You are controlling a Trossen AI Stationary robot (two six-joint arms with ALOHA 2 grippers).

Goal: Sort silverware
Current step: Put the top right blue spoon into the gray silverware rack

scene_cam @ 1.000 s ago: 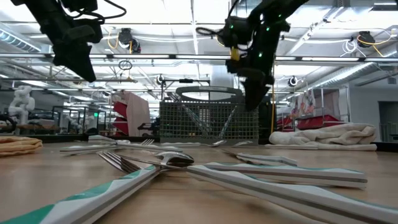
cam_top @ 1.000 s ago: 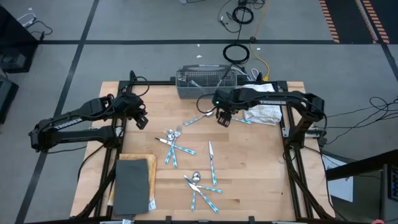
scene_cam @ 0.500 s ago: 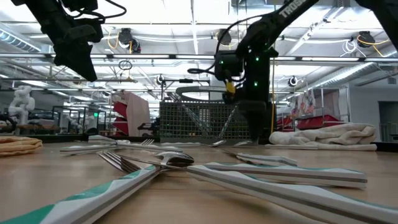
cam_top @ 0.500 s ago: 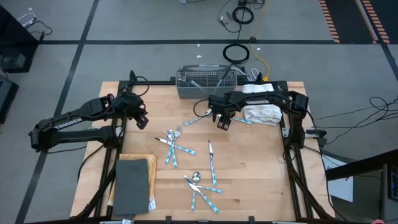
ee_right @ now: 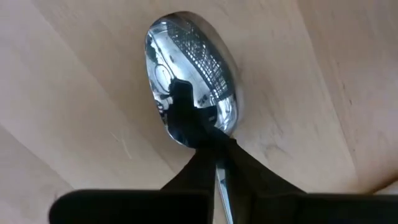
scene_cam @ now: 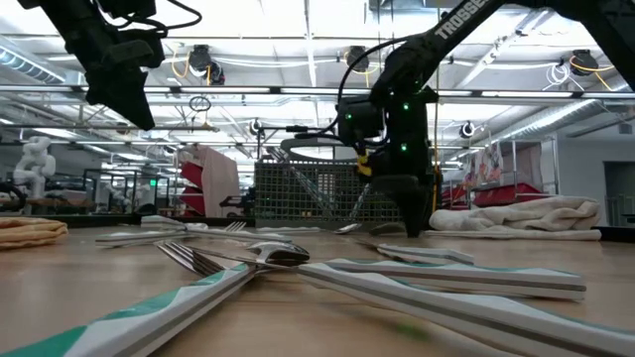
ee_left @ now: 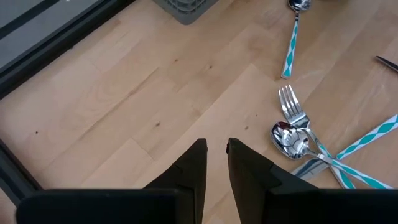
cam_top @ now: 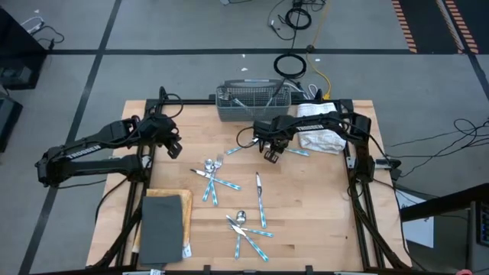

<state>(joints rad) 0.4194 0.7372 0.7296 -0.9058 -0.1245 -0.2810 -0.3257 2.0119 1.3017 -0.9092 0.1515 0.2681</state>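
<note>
Silverware with light blue patterned handles lies scattered on the wooden table: a spoon (cam_top: 243,145), a crossed pile (cam_top: 214,177), one piece alone (cam_top: 260,197) and a near pile (cam_top: 248,229). My right gripper (cam_top: 269,152) is down at the table in its middle, shut on another spoon (ee_right: 193,68), whose bowl lies on the wood. That spoon's blue handle (cam_top: 299,150) points toward the table's right edge. My left gripper (cam_top: 174,149) hangs above the table's left side, its fingers (ee_left: 200,155) a narrow gap apart with nothing between them. My right gripper pinches the spoon's neck (ee_right: 219,183), just behind the bowl, between its two fingertips. The fingers (scene_cam: 413,213) come from above, pointing down at the table. The bowl lies flat on the wood; the gripper hides the handle in the wrist view.
A grey wire-mesh basket (cam_top: 252,103) stands at the table's far edge, with a white folded towel (cam_top: 321,136) to its right. A dark grey pad (cam_top: 162,225) on tan cloth lies at the near left. Bare wood shows between the piles.
My right gripper has come down from above the table to its surface, shifting a little toward the table's near edge, and has shut on the spoon's neck. The spoon stays lying on the wood.
</note>
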